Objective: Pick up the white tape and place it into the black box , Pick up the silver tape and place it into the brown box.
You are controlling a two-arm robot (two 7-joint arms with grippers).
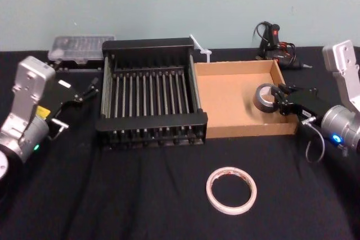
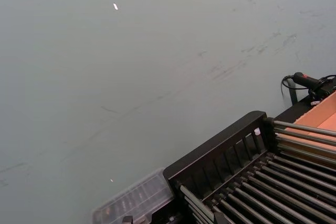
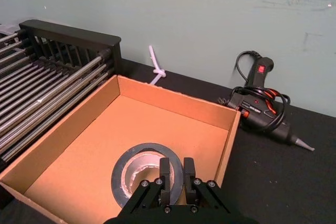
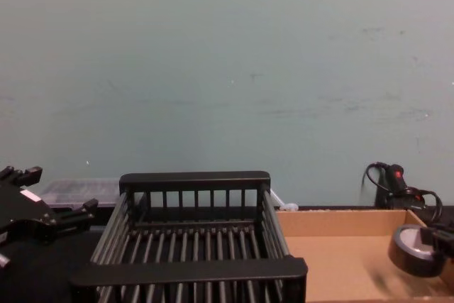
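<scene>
My right gripper [image 1: 277, 99] is shut on the silver tape [image 1: 264, 98], pinching the wall of the dark grey roll [image 3: 137, 162] between its fingers [image 3: 165, 170]. It holds the roll inside the right end of the brown box [image 1: 225, 94], low over the cardboard floor; the chest view shows the roll [image 4: 410, 249] tilted there. The white tape [image 1: 231, 190] lies flat on the black cloth in front of the brown box. The black box [image 1: 151, 122] stands left of the brown box with nothing in it. My left gripper [image 1: 89, 89] hangs open beside the black box's left wall.
A glue gun [image 1: 275, 43] with coiled cable lies behind the brown box. A clear plastic case [image 1: 79, 46] sits behind the black box's left corner. A white plastic piece [image 1: 199, 47] lies between the two boxes at the back. A wall stands close behind.
</scene>
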